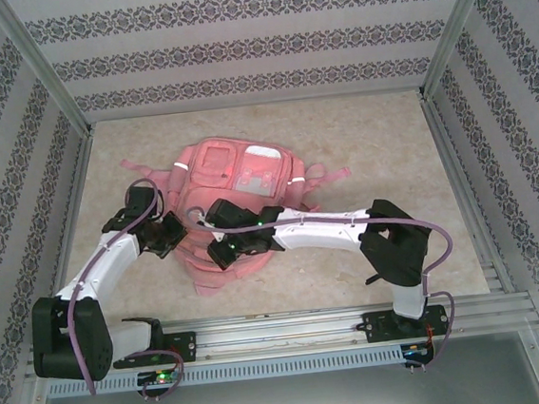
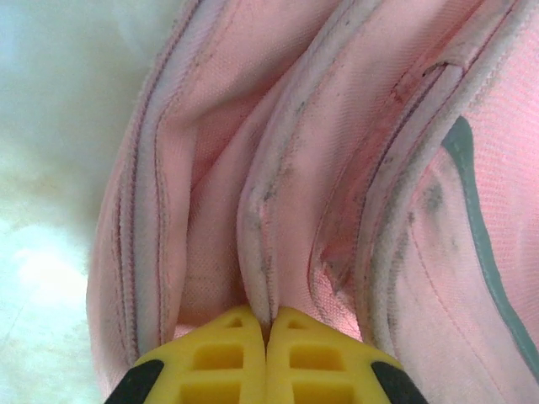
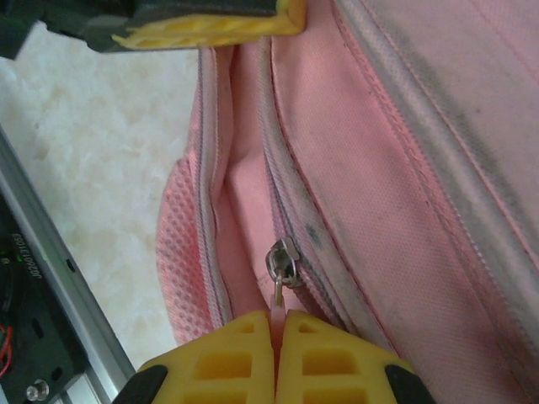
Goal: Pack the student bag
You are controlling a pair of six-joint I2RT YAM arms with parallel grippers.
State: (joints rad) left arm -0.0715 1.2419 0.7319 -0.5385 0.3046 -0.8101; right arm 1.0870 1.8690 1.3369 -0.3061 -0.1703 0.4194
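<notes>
The student bag (image 1: 238,172) is pink and lies flat in the middle of the table, its front pockets facing up. My left gripper (image 1: 168,238) is at its near left edge. In the left wrist view the yellow fingers (image 2: 268,318) are shut on a grey-white piped edge (image 2: 259,252) of the bag (image 2: 337,168). My right gripper (image 1: 225,254) is at the bag's near side, and its fingers (image 3: 279,318) are shut on the pink pull tab of a metal zip slider (image 3: 282,263). The zip beside it stands parted. A yellow finger of the left gripper (image 3: 210,25) shows at the top of the right wrist view.
The bag rests on a beige marbled table (image 1: 389,152) enclosed by patterned walls (image 1: 254,46). An aluminium rail (image 1: 291,329) carrying both arm bases runs along the near edge, and it appears close to the bag's left side (image 3: 50,278) in the right wrist view.
</notes>
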